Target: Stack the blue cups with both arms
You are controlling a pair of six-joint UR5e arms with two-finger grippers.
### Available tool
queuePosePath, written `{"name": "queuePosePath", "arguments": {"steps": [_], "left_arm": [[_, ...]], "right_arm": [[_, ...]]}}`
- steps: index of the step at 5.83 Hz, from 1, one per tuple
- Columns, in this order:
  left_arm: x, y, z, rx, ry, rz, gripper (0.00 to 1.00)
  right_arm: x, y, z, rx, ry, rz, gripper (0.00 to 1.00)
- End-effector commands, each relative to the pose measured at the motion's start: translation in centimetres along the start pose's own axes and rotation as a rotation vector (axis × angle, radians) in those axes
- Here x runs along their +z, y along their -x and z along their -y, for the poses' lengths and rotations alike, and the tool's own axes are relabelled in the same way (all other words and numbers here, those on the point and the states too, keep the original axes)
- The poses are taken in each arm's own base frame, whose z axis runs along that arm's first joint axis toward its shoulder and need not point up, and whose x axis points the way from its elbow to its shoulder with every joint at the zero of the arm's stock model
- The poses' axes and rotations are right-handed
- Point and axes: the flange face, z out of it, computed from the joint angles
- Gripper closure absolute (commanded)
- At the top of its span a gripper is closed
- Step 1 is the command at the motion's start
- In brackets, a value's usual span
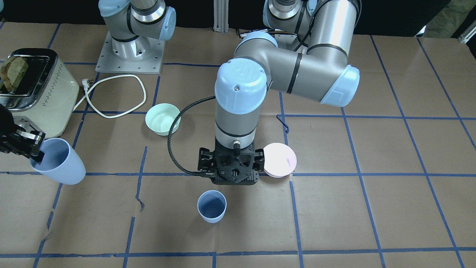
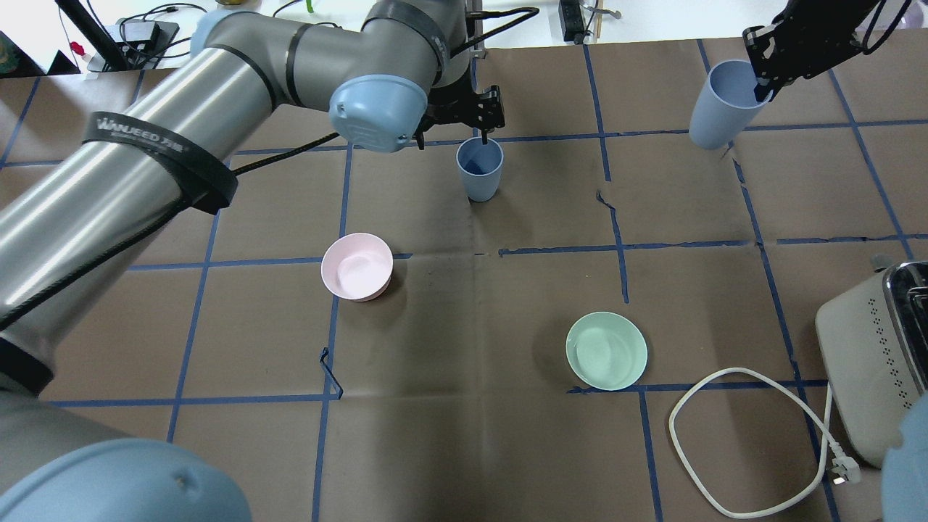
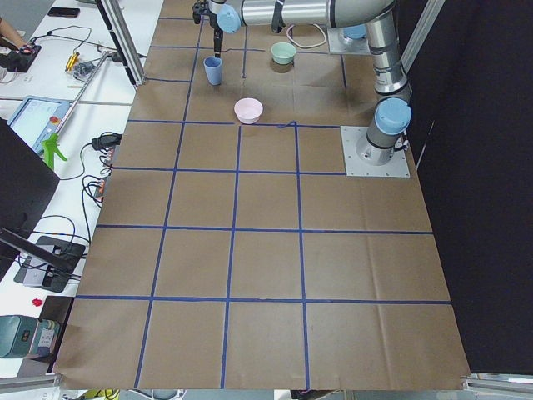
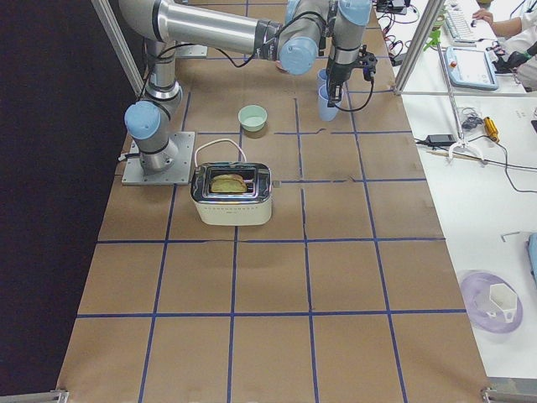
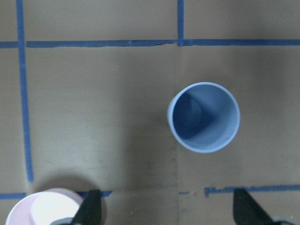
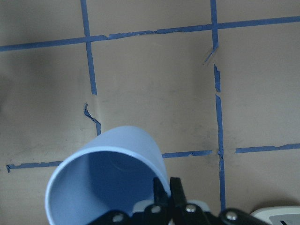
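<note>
One blue cup [image 1: 211, 206] stands upright on the table; it also shows in the overhead view [image 2: 479, 168] and in the left wrist view [image 5: 204, 117]. My left gripper [image 1: 234, 179] hovers above the table just on the robot's side of this cup, pointing down. Its jaws are open and empty, with the fingertips [image 5: 91, 206] wide apart. My right gripper [image 1: 35, 154] is shut on the rim of the second blue cup [image 1: 57, 163] and holds it tilted. The pinch shows in the right wrist view [image 6: 164, 194] on the cup [image 6: 108, 183].
A pale pink bowl [image 1: 279, 160] sits right beside the left gripper. A mint-green bowl [image 1: 162, 119] lies nearer the robot. A cream toaster [image 1: 33, 93] with bread and its white cord [image 1: 111, 96] stand close to the right gripper. Blue tape lines cross the brown table.
</note>
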Motion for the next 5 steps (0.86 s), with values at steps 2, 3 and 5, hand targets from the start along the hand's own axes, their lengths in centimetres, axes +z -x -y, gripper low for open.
{"name": "queuePosePath", "arguments": {"steps": [2, 3, 5], "left_arm": [[-10.0, 13.1, -7.3, -0.016, 0.096, 0.026, 0.02], [-14.4, 15.0, -9.2, -0.053, 0.108, 0.027, 0.02], [-15.4, 15.2, -9.3, -0.068, 0.100, 0.035, 0.02]], "right_arm": [[2.0, 10.3, 0.7, 0.051, -0.060, -0.004, 0.93], [1.9, 13.9, 1.1, 0.095, -0.076, 0.004, 0.93], [2.7, 25.0, 0.5, 0.180, -0.087, 0.026, 0.93]]}}
